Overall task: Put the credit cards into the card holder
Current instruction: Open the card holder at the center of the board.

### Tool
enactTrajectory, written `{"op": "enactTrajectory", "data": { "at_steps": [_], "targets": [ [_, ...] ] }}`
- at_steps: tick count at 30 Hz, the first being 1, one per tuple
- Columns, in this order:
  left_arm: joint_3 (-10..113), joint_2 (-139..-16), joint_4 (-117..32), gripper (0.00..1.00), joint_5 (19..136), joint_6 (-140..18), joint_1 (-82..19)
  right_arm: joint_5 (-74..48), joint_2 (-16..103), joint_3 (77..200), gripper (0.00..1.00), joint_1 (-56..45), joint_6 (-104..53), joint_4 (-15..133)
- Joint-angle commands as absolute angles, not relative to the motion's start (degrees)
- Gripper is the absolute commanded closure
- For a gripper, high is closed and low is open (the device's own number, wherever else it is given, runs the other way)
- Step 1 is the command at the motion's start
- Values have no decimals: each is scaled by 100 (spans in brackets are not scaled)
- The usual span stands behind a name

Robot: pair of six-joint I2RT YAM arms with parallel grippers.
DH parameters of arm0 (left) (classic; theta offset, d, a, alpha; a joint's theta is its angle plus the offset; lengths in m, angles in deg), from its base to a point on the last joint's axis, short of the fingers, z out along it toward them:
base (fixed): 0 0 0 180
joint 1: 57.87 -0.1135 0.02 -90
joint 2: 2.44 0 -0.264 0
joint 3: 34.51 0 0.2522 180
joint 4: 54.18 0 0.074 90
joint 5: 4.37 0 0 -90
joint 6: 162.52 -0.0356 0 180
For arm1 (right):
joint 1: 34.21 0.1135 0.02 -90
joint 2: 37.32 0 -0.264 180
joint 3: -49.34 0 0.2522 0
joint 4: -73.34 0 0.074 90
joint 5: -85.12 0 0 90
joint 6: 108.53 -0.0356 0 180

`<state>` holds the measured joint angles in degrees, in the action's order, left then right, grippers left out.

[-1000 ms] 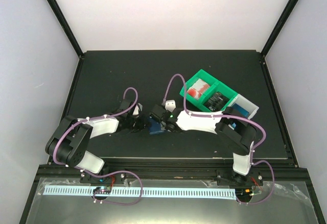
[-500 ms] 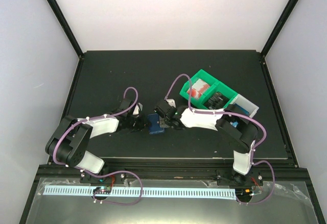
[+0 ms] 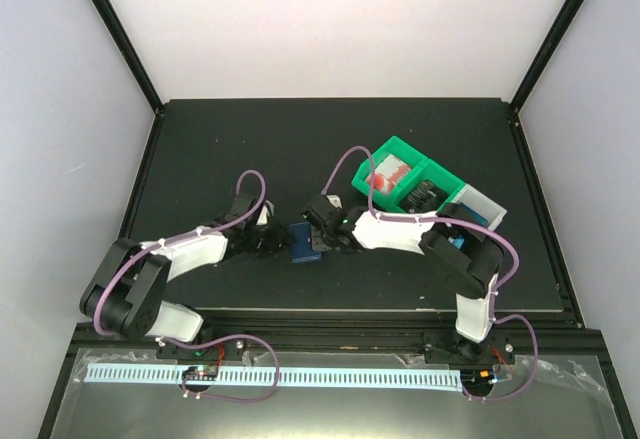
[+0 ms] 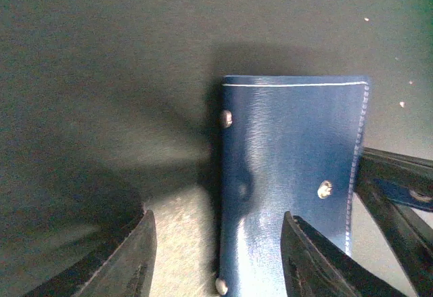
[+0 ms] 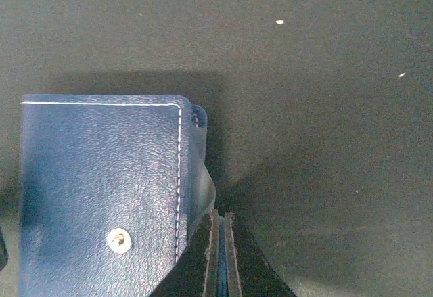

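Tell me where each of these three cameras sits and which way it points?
Top view: fixed above and behind, looking down at the table; left arm and right arm show whole.
Left wrist view: on the left arm, looking past its open left pincer at the card holder.
Right wrist view: on the right arm, looking past its shut right pincer at the holder's edge.
Shared: all three show the card holder; the left wrist view also catches the right pincer.

A dark matte worktop (image 3: 250, 139) fills the middle, flecked with a few pale specks. Plain white walls (image 3: 340, 19) rise behind it and on both sides, joined by slanting black corner posts (image 3: 120, 39). The light is soft and even.
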<state>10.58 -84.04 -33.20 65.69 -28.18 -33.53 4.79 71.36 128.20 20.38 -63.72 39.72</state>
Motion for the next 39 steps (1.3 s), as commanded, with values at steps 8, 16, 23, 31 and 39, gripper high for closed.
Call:
{"op": "enactTrajectory", "data": {
  "at_steps": [8,16,23,31,39],
  "targets": [
    [1051,-7212,-2853,26,6511,-3255,-3414,42,6278,13148,99,2017,-6065,3502],
    [1012,-7131,-3246,18,5930,-3383,-3423,-159,6169,13218,99,2015,-6018,3495],
    [1055,-7344,-3202,18,5856,-3474,-3423,-261,6219,13197,99,2018,-5994,3538],
    [1320,-7777,-2787,8,5910,-3746,-3423,-309,6155,13201,99,2015,-5966,3580],
    [1533,-8015,-2059,17,6590,-3853,-3423,-233,6148,13166,99,2020,-5970,3566]
  ]
}}
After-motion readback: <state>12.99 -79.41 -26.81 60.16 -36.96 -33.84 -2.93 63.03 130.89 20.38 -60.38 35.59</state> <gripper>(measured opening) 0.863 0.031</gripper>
